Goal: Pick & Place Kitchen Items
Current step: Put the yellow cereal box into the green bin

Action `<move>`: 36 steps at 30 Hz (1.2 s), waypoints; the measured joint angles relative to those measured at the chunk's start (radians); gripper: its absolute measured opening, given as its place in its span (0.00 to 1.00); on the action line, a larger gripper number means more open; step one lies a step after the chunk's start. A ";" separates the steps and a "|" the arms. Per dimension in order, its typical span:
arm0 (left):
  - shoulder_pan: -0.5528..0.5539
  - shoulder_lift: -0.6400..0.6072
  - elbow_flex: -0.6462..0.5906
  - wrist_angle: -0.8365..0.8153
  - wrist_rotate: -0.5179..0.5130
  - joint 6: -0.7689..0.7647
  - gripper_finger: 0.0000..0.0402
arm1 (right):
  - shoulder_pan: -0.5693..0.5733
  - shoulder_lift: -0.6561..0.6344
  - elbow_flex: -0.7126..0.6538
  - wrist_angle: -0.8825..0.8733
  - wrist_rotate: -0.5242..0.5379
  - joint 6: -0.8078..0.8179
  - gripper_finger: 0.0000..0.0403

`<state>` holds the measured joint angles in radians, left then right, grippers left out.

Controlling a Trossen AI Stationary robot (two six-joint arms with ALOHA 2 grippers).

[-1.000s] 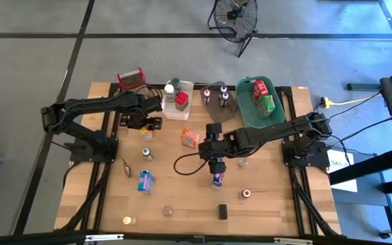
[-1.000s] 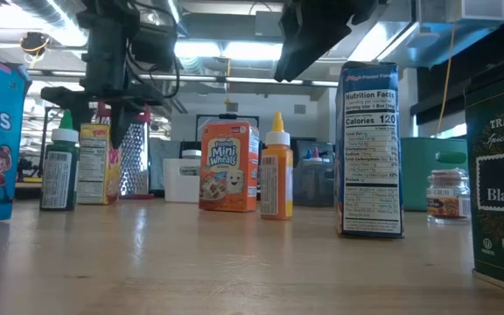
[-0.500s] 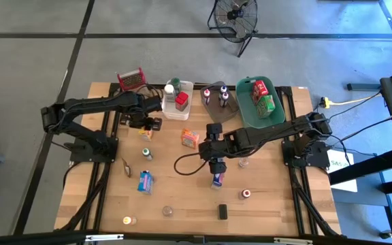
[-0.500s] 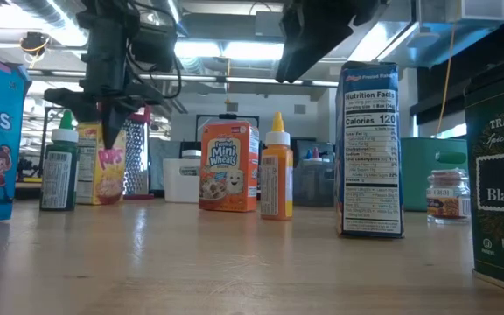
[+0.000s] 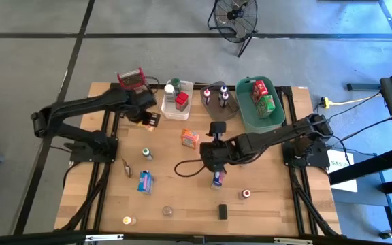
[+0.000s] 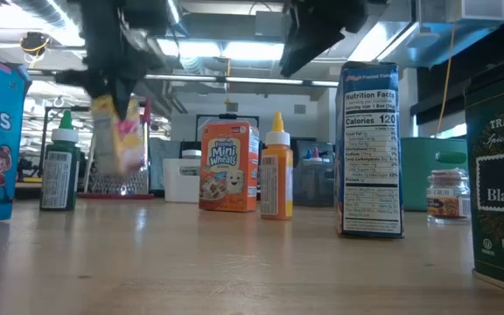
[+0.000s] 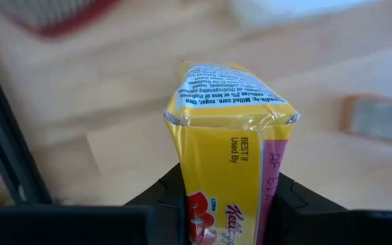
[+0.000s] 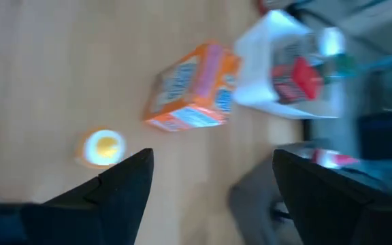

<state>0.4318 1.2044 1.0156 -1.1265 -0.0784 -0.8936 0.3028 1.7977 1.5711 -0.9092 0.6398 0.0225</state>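
High view, left gripper point(image 5: 150, 120): it is over the far part of the table point(image 5: 182, 204), closed on the small yellow box point(image 5: 151, 123), just beside the near left corner of the white bin point(image 5: 187, 102).
High view, relation for the move: the white bin lies to the right of the held box and a little farther; the left arm is clearly the nearer arm to it. I judge the box goes there, but this is only a guess.
High view, right gripper point(image 5: 217, 158): it is near the table centre, above a blue box point(image 5: 216, 180); the orange box point(image 5: 190, 139) stands just to its left.
High view, other bin: the green bin point(image 5: 243, 109) at the far right edge holds red and green boxes.
Low view, yellow box point(image 6: 117, 133): it hangs clear above the table surface, blurred and tilted, long axis roughly upright, under the dark left arm.
Low view, neighbours: a green-capped bottle point(image 6: 58, 164) stands beside it; the Mini Wheats box point(image 6: 229, 165) and an orange bottle point(image 6: 276, 168) stand in the middle.
Left wrist view, grip: the two dark fingers point(image 7: 169, 197) press the yellow box point(image 7: 226, 136) on both narrow sides; its top end points away from the wrist.
Right wrist view, state: the fingers point(image 8: 124, 180) stand wide apart and hold nothing; the orange box point(image 8: 192, 88) and a yellow cap point(image 8: 105, 146) lie ahead.
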 joint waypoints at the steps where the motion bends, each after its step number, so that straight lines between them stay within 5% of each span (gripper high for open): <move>1: -0.005 -0.014 0.020 0.002 -0.019 0.011 0.25 | 0.009 0.000 0.000 -0.005 0.035 0.002 0.76; 9: -0.097 -0.131 0.180 0.051 -0.176 0.203 0.25 | 0.067 0.000 0.000 0.008 0.087 0.005 0.76; 24: -0.344 -0.191 0.200 0.170 -0.199 0.444 0.25 | 0.084 0.000 0.000 0.144 0.007 0.049 0.76; 36: -0.423 -0.157 0.200 0.287 -0.188 0.564 0.25 | 0.069 0.000 0.000 0.166 -0.238 0.048 0.76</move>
<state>0.0093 1.0473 1.2152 -0.8397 -0.2668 -0.3291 0.3714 1.7981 1.5715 -0.7435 0.4019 0.0707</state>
